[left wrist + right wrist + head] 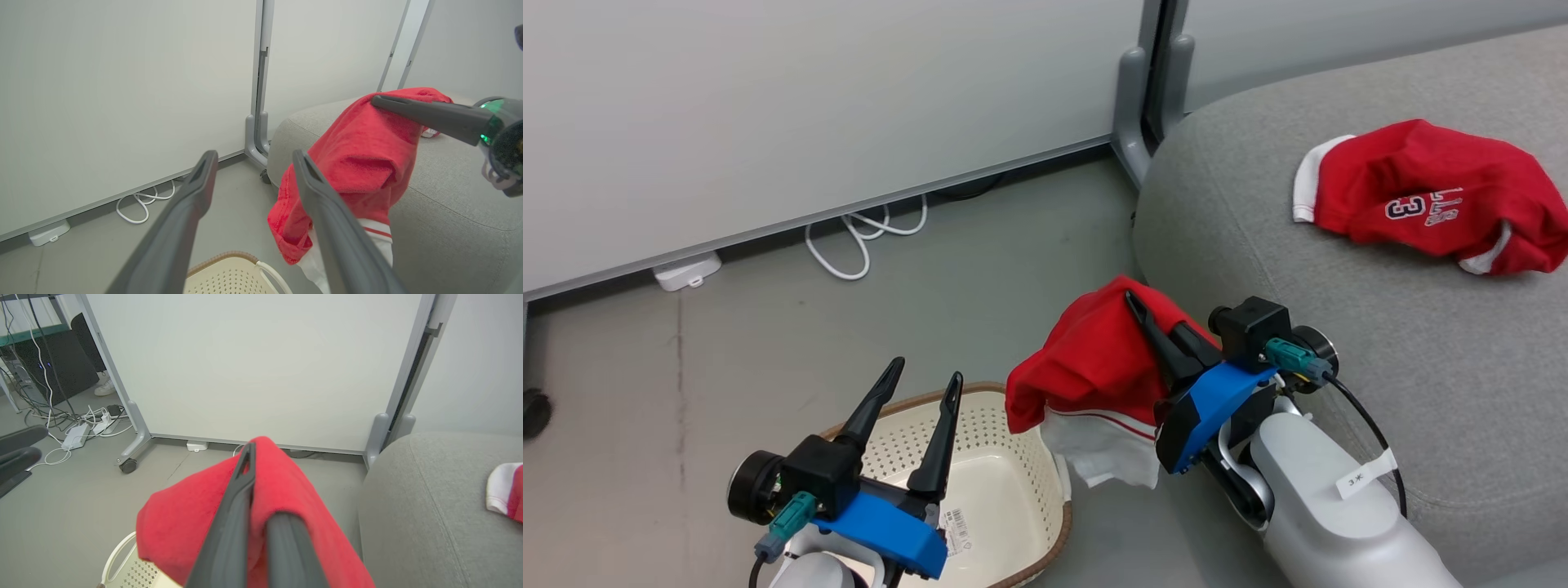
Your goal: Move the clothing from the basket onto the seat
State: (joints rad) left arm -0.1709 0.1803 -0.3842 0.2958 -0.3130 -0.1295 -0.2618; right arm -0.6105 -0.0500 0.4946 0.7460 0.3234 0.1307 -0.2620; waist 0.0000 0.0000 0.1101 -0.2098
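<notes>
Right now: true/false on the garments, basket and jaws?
The bright red garment with numeral 3 lies on the grey fabric sofa seat. True.
The right jaws are open and empty. False: shut on the second red garment, with a white striped panel.
That held garment rests on the seat. False: it hangs from the jaws beside the seat's edge.
The left jaws stand open, empty. True.
The cream perforated plastic basket holds a garment. False: its visible inside is bare.
</notes>
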